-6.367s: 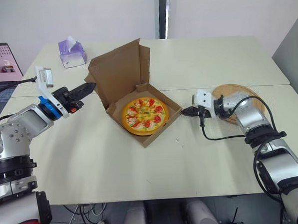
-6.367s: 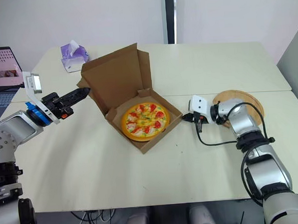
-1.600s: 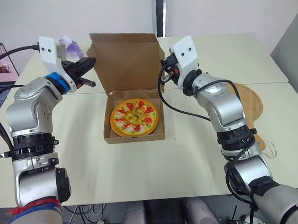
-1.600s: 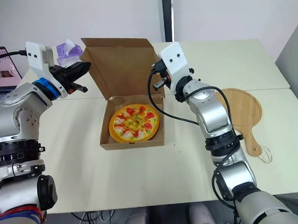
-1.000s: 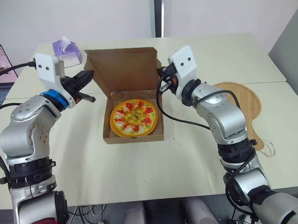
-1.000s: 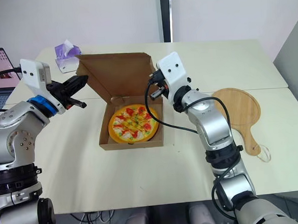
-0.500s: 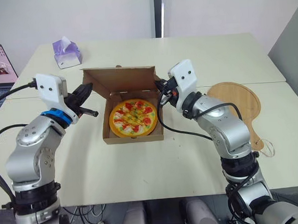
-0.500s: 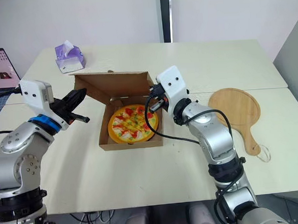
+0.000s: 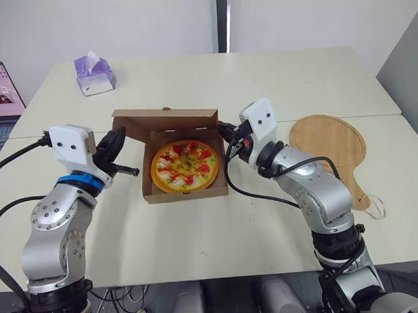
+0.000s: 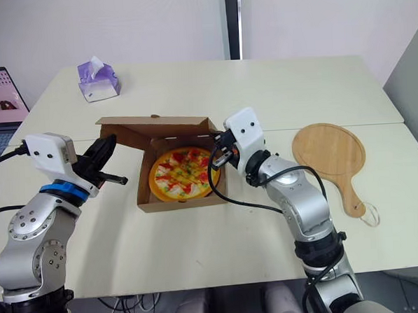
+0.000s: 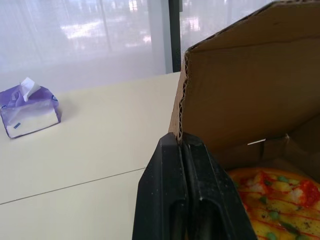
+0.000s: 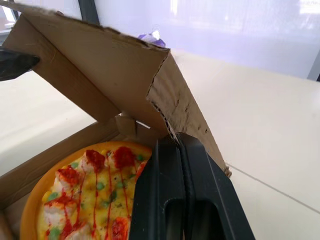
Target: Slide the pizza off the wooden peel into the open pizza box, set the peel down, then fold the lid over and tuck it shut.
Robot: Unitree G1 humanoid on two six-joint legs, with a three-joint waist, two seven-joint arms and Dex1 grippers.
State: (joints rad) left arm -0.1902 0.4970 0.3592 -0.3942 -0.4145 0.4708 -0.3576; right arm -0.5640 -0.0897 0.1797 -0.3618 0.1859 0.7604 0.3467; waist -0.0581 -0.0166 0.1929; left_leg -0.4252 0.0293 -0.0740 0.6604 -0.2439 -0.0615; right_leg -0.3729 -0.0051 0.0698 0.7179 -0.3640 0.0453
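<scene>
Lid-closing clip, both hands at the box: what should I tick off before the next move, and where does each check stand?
1. Pizza lies fully inside the box: ok.
2. Peel set down on the table, apart from the box: ok.
3. Left hand shut on the lid edge: ok.
4. Right hand shut on the lid's side flap: ok.
5. Lid down flat on the box: not ok; it slants over the pizza, front edge raised.
6. Side flaps lined up to tuck inside the box walls: cannot tell.
</scene>
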